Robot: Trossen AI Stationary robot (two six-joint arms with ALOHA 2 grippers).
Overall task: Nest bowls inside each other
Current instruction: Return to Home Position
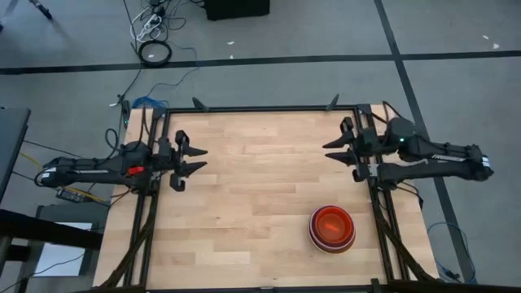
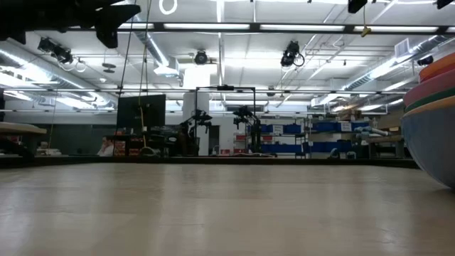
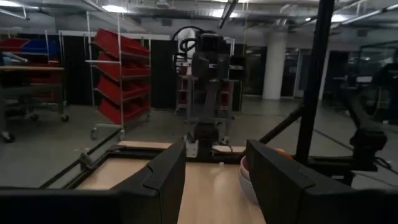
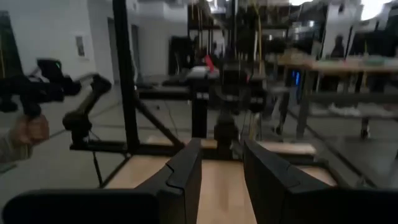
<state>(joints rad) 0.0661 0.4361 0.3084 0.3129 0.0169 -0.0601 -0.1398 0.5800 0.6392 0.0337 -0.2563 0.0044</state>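
Note:
The bowls [image 1: 331, 228] stand nested in one stack on the wooden table, near its right edge toward the near side, with an orange bowl innermost on top. In the low view the stack [image 2: 434, 121] fills the right edge, showing grey-blue, teal and orange rims. The left wrist view shows a slice of the stack [image 3: 247, 177] beside a finger. My left gripper [image 1: 198, 159] hangs open at the table's left edge, pointing level toward the right. My right gripper [image 1: 329, 150] hangs open at the right edge, pointing left. Neither holds anything.
A dark metal frame [image 1: 260, 108] runs around the table's far and side edges. Bare wood [image 1: 244, 212] spans the table's middle and left. A person's hand [image 4: 28, 132] holding a dark device shows beyond the table in the right wrist view.

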